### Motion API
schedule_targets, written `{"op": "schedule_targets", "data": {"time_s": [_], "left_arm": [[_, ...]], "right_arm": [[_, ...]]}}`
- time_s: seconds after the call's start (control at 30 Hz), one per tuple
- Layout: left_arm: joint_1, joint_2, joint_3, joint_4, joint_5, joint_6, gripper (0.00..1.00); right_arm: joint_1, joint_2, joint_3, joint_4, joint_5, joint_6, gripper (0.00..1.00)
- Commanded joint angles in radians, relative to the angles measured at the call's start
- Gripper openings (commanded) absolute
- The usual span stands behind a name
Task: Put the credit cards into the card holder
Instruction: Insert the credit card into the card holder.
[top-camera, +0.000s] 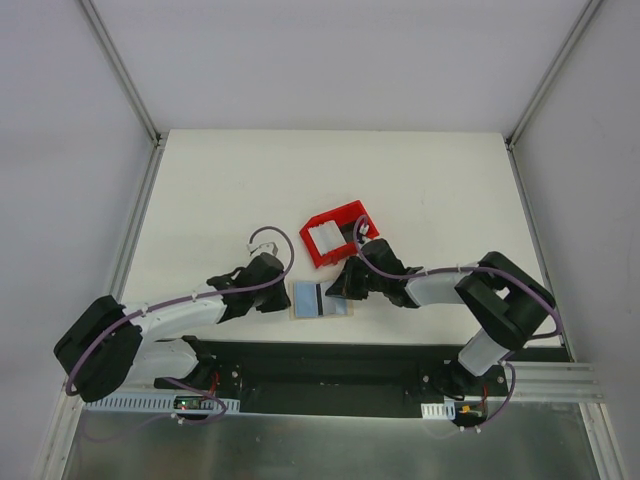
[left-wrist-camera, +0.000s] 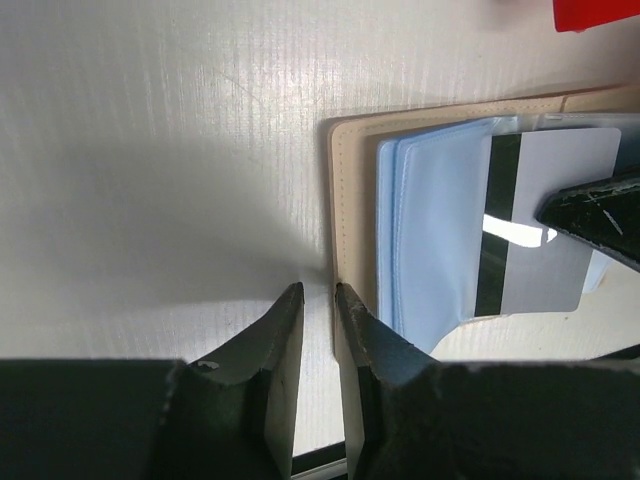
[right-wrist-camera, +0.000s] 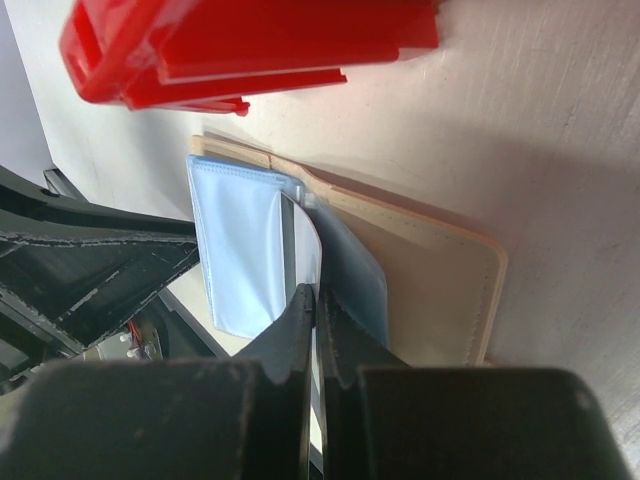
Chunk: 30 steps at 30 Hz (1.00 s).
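Near the front edge of the table (top-camera: 220, 180), the open card holder (left-wrist-camera: 352, 200) has a striped card (left-wrist-camera: 560, 170) partly slid into it, clamped by the right end effector (right-wrist-camera: 312, 292), while the left end effector (left-wrist-camera: 318, 290) stands slightly apart, empty, and more cards (top-camera: 325, 238) wait in the red bin (top-camera: 340, 210).

Before you, a red plastic bin (top-camera: 328, 258) sits askew near the middle of the white table (top-camera: 420, 190), apart from the black base plate (top-camera: 320, 365) and aluminium rail (top-camera: 560, 380) along your near edge.
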Motion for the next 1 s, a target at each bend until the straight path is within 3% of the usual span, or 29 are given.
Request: {"op": "schedule_targets", "data": {"time_s": [0.0,0.4,0.7,0.97], "left_arm": [[0.026,-0.001,-0.041,0.020,0.039,0.036,0.20],[0.110,0.002,-0.117,0.199,0.205,0.017,0.23],[0.113,0.011,-0.130,0.210,0.208,-0.001,0.00],[0.112,0.051,-0.124,0.204,0.228,0.019,0.00]], "right_arm": [[0.009,0.048,-0.004,-0.127,-0.009,-0.028,0.01],[0.009,0.066,0.007,-0.124,-0.027,-0.032,0.00],[0.009,0.055,0.001,-0.114,-0.027,-0.032,0.00],[0.030,0.074,-0.006,-0.044,-0.027,0.013,0.01]]}}
